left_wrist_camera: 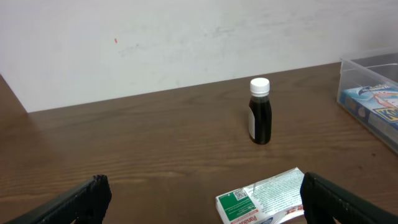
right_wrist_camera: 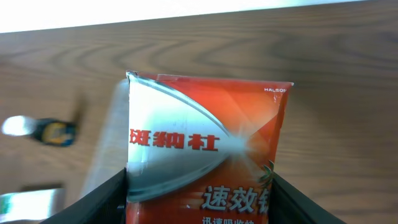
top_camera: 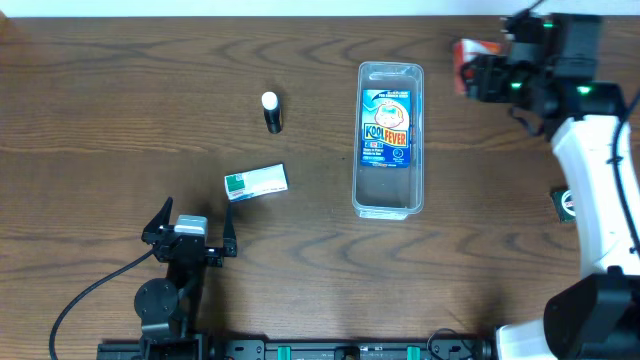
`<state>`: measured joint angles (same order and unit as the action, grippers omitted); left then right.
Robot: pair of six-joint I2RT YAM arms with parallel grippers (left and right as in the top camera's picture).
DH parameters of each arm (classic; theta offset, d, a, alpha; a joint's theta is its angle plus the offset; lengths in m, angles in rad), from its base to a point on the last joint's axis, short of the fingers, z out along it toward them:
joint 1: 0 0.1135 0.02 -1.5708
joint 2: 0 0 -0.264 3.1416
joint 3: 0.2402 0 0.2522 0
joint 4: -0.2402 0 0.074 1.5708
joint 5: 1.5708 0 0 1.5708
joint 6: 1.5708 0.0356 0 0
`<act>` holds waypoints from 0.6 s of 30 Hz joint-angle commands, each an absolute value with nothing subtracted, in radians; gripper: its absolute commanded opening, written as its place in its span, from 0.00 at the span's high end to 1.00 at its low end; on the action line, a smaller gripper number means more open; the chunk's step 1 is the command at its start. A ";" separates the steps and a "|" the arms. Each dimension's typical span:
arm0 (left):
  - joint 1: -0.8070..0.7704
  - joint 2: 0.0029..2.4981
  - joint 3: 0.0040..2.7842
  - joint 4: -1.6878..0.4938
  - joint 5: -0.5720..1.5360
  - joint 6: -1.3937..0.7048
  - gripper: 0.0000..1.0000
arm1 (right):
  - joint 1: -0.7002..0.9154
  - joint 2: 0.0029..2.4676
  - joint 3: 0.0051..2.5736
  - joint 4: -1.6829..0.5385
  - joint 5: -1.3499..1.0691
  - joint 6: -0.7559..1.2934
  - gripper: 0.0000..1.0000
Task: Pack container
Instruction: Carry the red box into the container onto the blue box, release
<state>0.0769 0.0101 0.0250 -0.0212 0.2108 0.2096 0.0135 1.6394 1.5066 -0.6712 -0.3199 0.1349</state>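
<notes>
Here the right claw [top_camera: 480, 72], upper right, pinches a red box [right_wrist_camera: 205, 155]. The container [top_camera: 388, 196] lies left of it, long axis top-to-bottom. The left claw [top_camera: 195, 228] is spread.

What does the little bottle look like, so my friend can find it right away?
Start at the long clear container in the middle of the brown table. To its left, on bare wood, stands a small dark bottle. It is upright with a white cap, unlike the flat green-and-white box lying nearby.
</notes>
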 commanded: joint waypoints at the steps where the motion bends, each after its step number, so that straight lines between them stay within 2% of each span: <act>1: 0.080 0.005 0.004 -0.047 0.228 0.205 0.02 | 0.117 1.643 1.524 -0.674 -0.270 0.244 0.38; 11: 0.080 0.005 0.004 -0.047 0.228 0.205 0.02 | 0.337 1.737 1.524 -0.636 0.027 0.372 0.38; 18: 0.080 0.005 0.004 -0.047 0.228 0.205 0.02 | 0.388 1.860 1.524 -0.630 0.109 0.467 0.37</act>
